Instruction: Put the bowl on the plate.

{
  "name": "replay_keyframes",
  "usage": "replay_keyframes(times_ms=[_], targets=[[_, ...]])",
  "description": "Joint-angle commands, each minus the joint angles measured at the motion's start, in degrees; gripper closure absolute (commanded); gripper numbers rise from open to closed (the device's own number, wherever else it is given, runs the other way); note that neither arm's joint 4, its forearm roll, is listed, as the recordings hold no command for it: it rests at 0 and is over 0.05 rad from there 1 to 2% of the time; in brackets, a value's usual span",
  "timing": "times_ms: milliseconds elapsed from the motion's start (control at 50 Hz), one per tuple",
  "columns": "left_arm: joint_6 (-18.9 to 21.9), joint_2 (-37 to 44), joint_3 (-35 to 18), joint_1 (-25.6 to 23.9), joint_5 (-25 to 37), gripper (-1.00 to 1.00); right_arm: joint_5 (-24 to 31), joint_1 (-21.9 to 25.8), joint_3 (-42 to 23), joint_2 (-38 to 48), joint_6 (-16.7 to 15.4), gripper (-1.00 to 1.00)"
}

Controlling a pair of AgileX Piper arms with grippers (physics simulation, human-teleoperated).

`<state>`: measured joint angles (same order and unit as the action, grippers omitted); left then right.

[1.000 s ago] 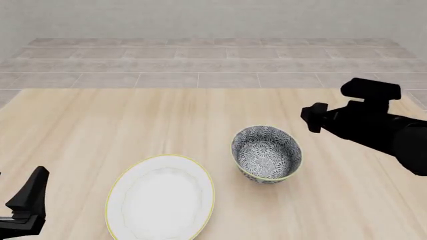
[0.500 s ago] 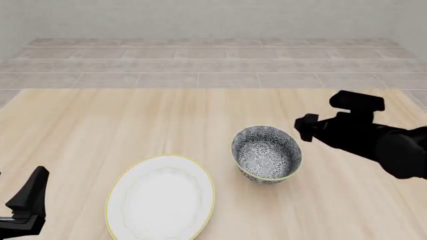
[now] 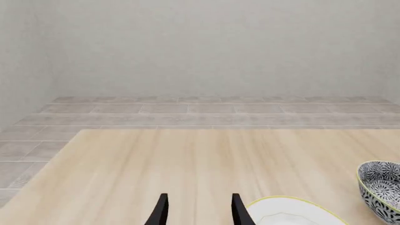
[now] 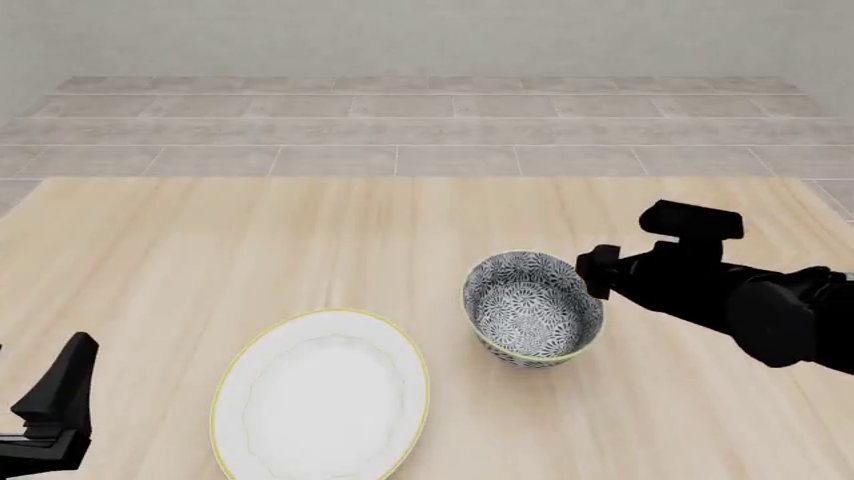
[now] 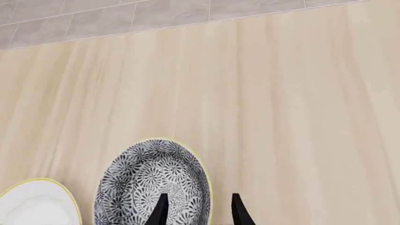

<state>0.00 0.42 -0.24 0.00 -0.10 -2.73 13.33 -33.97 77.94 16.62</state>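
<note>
The wooden table (image 4: 267, 240) carries the bowl (image 4: 533, 307) at centre frame, beside the plate (image 4: 322, 396). Transfer not begun: right claw (image 5: 196, 208), narrowly parted, straddles the bowl's rim; lifting remains.

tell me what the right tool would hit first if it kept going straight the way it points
Most likely the bowl: in the right wrist view the right tool has its open fingers framing the bowl's rim. Depth is unclear, so it might pass just above.
</note>
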Motion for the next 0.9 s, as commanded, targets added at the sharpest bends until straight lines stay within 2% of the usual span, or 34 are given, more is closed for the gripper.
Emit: replay_keyframes(times_ms=[20, 900], targets=[[0.0, 0.0, 0.0, 0.0, 0.0, -1.0, -0.98, 0.15, 0.38, 1.27, 0.2, -1.0], [0.0, 0.0, 0.0, 0.0, 0.0, -1.0, -6.9, 1.03, 1.44, 7.72, 2.15, -1.0]])
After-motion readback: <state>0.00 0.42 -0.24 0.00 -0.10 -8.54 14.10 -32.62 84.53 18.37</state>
